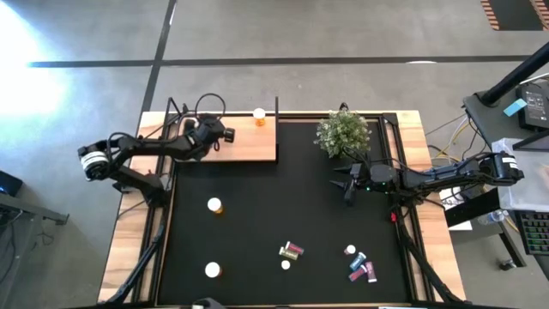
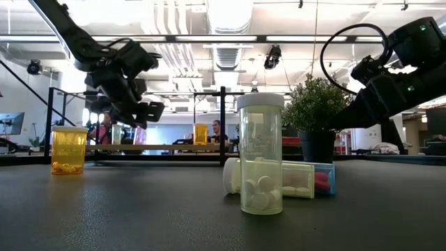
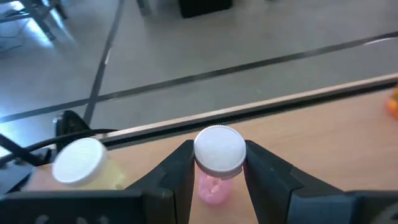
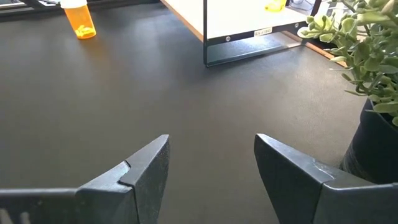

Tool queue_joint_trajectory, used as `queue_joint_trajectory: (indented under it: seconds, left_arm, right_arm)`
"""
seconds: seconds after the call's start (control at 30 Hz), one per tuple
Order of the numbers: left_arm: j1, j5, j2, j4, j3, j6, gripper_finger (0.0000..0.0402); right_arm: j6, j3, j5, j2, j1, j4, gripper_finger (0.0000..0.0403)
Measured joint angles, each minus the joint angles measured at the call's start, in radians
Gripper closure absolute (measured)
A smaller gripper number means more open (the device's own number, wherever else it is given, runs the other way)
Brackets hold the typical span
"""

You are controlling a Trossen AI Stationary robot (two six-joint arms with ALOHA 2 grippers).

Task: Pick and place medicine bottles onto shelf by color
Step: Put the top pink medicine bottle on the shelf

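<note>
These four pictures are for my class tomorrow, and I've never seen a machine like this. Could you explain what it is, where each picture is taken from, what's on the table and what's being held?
It is a robot with two dark arms, each ending in a two-finger gripper. One picture looks down from above, one looks level across the table, and two come from cameras on the wrists. The left gripper hangs over the wooden shelf, shut on a pink bottle with a white cap. A yellowish bottle sits beside it. The right gripper waits open above the black mat, near the potted plant. More small bottles lie scattered on the mat.
</note>
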Motion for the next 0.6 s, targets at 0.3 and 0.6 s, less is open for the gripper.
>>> queue_joint_trajectory:
  seconds: [0.3, 0.6]
  left_arm:
    - [0.015, -0.021, 0.002, 0.0, 0.0, 0.0, 0.0295]
    - [0.017, -0.006, 0.003, 0.021, -0.001, -0.023, 0.0295]
  right_arm:
    - [0.0, 0.0, 0.0, 0.0, 0.0, 0.0, 0.0179]
    - [0.0, 0.0, 0.0, 0.0, 0.0, 0.0, 0.0179]
